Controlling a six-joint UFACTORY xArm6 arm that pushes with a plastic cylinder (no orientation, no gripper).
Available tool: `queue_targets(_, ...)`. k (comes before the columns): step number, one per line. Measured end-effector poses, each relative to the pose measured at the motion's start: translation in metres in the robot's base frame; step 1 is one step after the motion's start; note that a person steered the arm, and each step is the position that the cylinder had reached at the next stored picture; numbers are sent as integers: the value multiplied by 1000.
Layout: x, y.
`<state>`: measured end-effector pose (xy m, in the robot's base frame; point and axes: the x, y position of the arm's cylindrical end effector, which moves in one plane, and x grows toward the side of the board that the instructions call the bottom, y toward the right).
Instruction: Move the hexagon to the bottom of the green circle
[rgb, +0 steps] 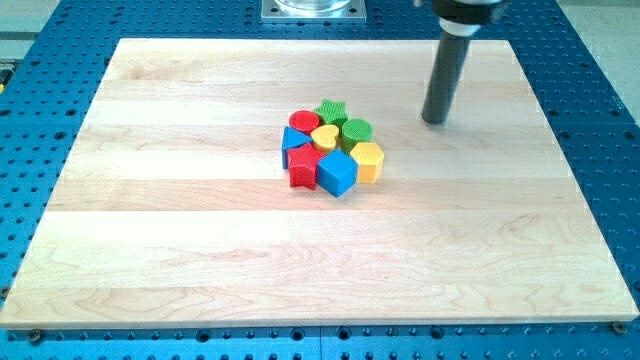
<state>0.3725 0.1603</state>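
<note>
A tight cluster of blocks sits near the middle of the wooden board (200, 250). The yellow hexagon (368, 161) is at the cluster's right side, just below the green circle (356, 130) and touching it. My tip (434, 120) rests on the board to the right of the cluster, roughly level with the green circle and apart from every block.
Other blocks in the cluster: a green star (331, 110) at the top, a red circle (303, 122), a yellow heart (325, 136), a blue triangle (296, 141), a red star (304, 168) and a blue cube (337, 173). A blue perforated table (600, 150) surrounds the board.
</note>
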Motion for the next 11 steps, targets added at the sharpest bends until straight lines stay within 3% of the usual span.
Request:
queue_targets(2,70,-3)
queue_targets(3,78,-4)
queue_targets(4,78,-45)
queue_targets(7,68,-54)
queue_targets(11,100,-69)
